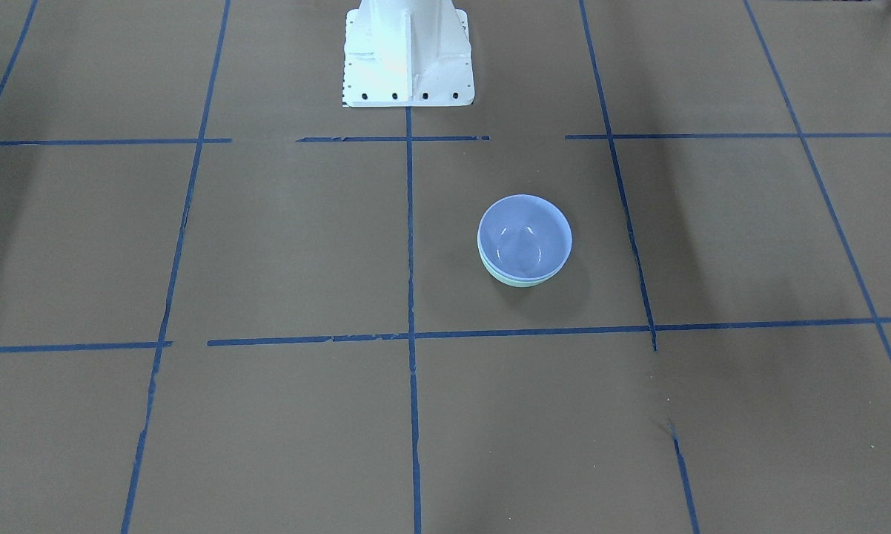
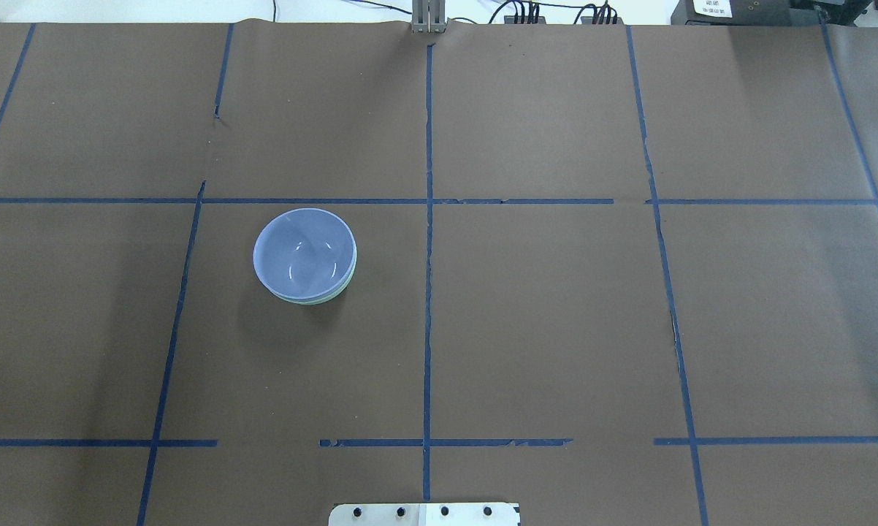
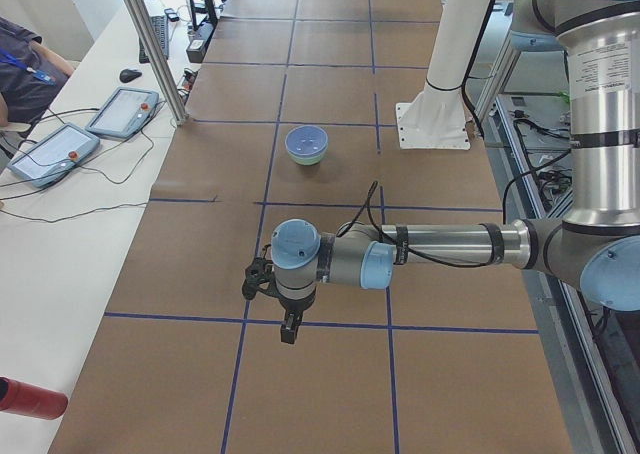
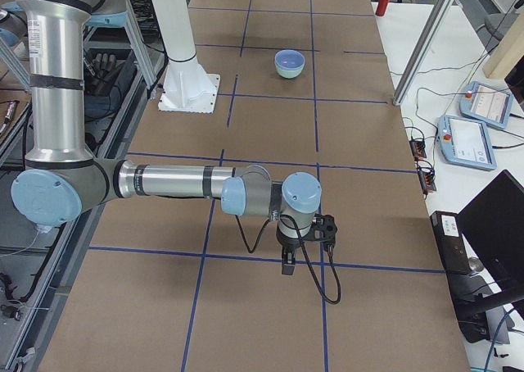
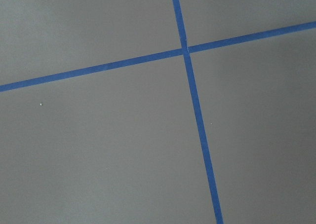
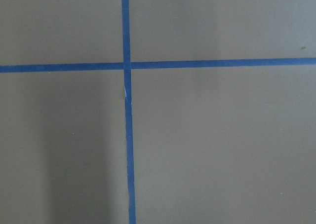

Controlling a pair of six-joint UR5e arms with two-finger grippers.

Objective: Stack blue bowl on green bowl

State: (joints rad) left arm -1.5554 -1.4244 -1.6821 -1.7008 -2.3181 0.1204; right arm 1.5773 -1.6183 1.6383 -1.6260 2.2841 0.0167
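The blue bowl (image 1: 525,233) sits nested inside the green bowl (image 1: 519,282), of which only a thin mint rim and lower side show beneath it. The stack also shows in the overhead view, blue bowl (image 2: 304,252) over green bowl (image 2: 323,298), left of the centre line. My left gripper (image 3: 287,329) hangs over the table far from the bowls, seen only in the exterior left view. My right gripper (image 4: 288,261) shows only in the exterior right view, also far from the bowls. I cannot tell whether either is open or shut. Both wrist views show only brown paper and blue tape.
The table is covered in brown paper with a blue tape grid (image 2: 428,292). A white post stands at the table's edge. Two teach pendants (image 3: 85,134) and cables lie on the side bench, where an operator (image 3: 20,69) sits.
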